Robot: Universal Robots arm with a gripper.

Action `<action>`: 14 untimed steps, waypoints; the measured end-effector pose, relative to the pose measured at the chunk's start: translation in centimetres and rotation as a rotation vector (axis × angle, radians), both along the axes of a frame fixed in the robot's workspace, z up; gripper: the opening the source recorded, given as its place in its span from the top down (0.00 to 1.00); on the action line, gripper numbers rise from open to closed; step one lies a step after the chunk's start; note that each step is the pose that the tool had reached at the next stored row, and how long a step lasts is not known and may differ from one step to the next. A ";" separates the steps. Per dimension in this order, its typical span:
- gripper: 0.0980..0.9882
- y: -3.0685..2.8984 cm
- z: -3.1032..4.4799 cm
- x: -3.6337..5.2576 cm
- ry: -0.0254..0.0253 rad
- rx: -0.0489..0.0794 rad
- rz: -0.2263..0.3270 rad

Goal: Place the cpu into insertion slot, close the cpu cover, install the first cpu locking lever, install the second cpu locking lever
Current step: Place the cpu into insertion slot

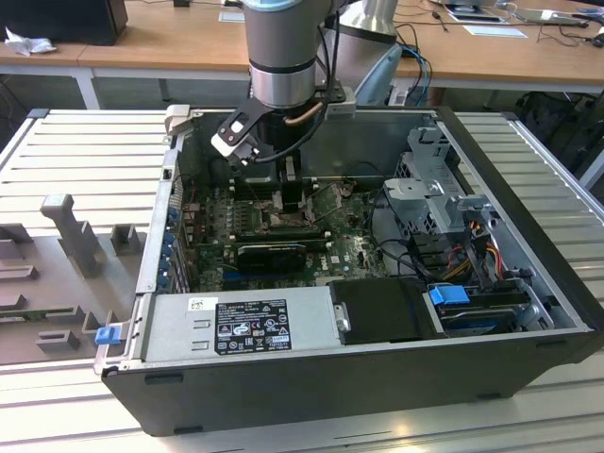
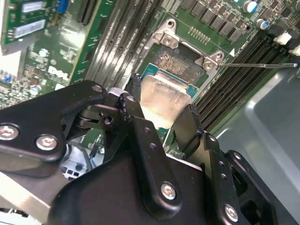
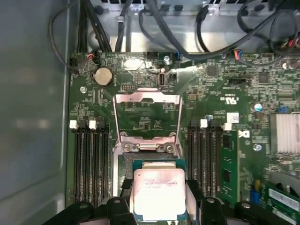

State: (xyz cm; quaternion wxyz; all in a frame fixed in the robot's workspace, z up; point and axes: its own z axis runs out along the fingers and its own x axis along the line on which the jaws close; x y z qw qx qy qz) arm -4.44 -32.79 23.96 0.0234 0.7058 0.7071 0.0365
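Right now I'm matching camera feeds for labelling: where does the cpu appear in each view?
Exterior view: too small to tell, at the gripper tip.
First wrist view: cpu in the gripper, near the open cpu cover.
Second wrist view: cpu in the gripper, near the insertion slot.
Shared landmark: the gripper.

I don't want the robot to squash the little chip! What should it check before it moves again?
1. gripper holding the cpu by two opposite sides: ok.
2. cpu cover flipped open: ok.
3. insertion slot free of stray bits, where it shows: ok.
4. cpu edges square with the slot in the first wrist view: ok.
5. Gap between cpu and slot: cannot tell.
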 end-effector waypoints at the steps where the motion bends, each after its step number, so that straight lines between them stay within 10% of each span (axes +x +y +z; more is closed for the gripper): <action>1: 0.52 0.21 -0.25 -0.01 -0.0001 0.000 0.000; 7: 0.52 0.89 -2.03 -0.53 0.0005 0.000 -0.002; 14: 0.52 1.07 -3.25 -0.10 0.0234 0.000 -0.009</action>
